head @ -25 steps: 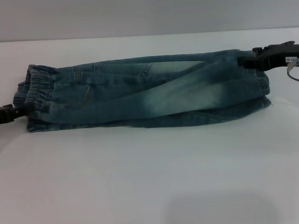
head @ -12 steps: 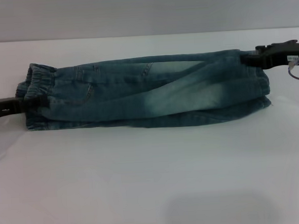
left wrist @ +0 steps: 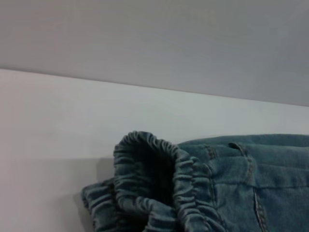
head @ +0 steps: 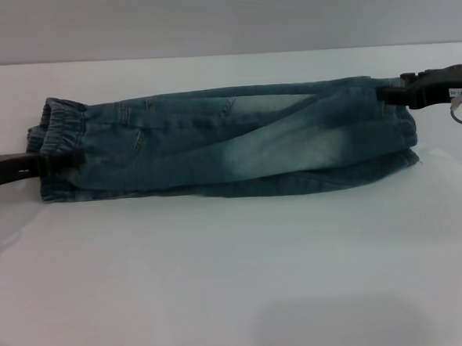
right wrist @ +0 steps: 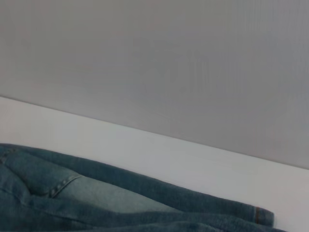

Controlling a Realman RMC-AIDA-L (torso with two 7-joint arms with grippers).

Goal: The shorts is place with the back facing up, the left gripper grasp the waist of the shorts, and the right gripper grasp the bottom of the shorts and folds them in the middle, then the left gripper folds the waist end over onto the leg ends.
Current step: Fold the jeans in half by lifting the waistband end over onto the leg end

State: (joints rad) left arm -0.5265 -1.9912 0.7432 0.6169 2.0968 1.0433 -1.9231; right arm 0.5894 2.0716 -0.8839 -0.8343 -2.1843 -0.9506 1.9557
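Note:
The blue denim shorts (head: 229, 142) lie folded lengthwise into a long strip across the white table (head: 237, 274). The puckered waist end (head: 55, 125) is at the left and the bottom of the shorts (head: 406, 143) at the right. My left gripper (head: 72, 159) reaches in low from the left edge and overlaps the waistband. My right gripper (head: 385, 94) sits at the far right corner of the leg ends, open, its tip just over the cloth. In the left wrist view the elastic band (left wrist: 159, 174) fills the near field. The right wrist view shows the denim strip (right wrist: 96, 198) and a hem (right wrist: 256, 215).
A grey wall (head: 221, 17) rises behind the table's far edge. A thin cable (head: 456, 112) loops off the right arm. Bare white table stretches in front of the shorts.
My left gripper has slid rightward from the table's edge onto the waistband. My right gripper has drawn back a little to the right while the leg ends stayed flat.

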